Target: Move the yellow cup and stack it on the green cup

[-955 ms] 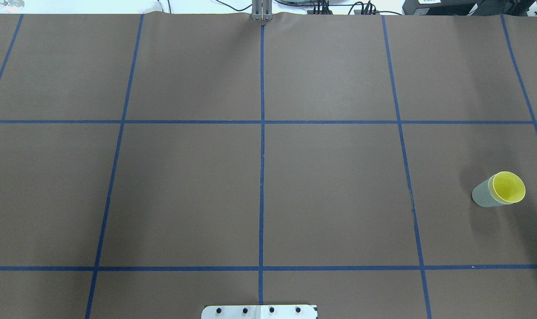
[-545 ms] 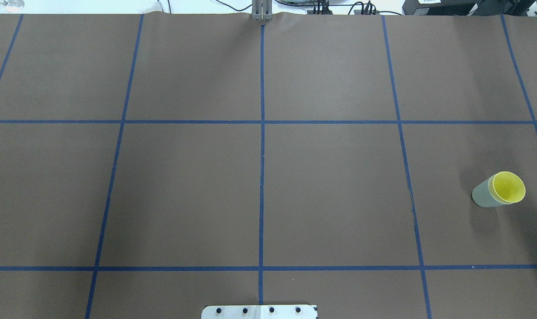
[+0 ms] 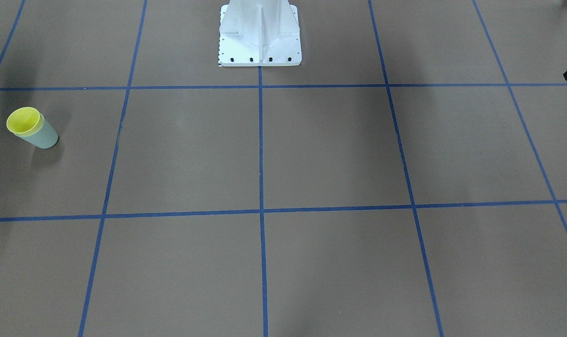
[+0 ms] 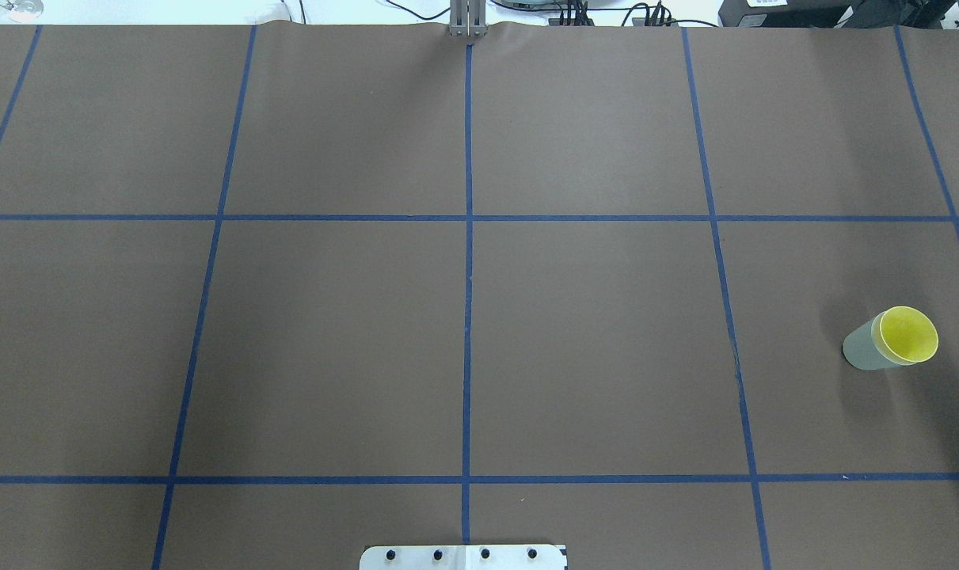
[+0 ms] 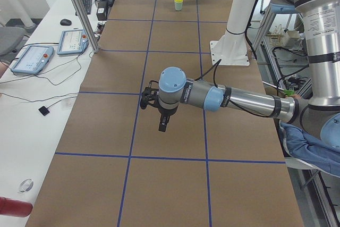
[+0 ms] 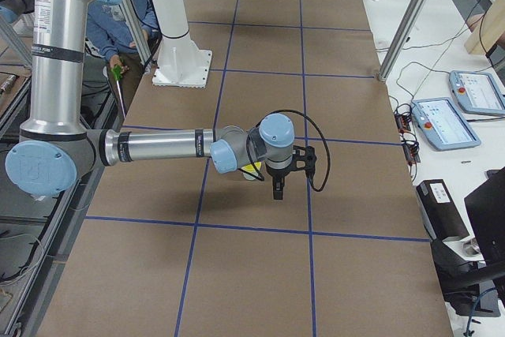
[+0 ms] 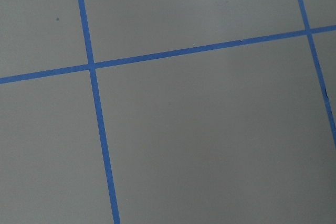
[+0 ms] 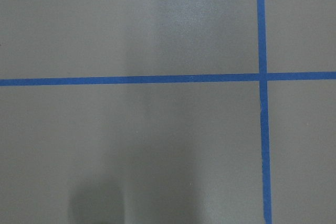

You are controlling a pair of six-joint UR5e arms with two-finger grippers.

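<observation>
Cups are sitting unchanged across the last second: the yellow cup is nesting upright inside the green cup near the worktop's right edge, so the stack is looking done. The right gripper is hanging near them, not touching; the left gripper is hovering well apart. Whether their fingers are spread or pressed together, I cannot tell.

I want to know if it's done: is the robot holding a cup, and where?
Neither cup is held. The yellow cup sits inside the green cup, alone on the table.
</observation>
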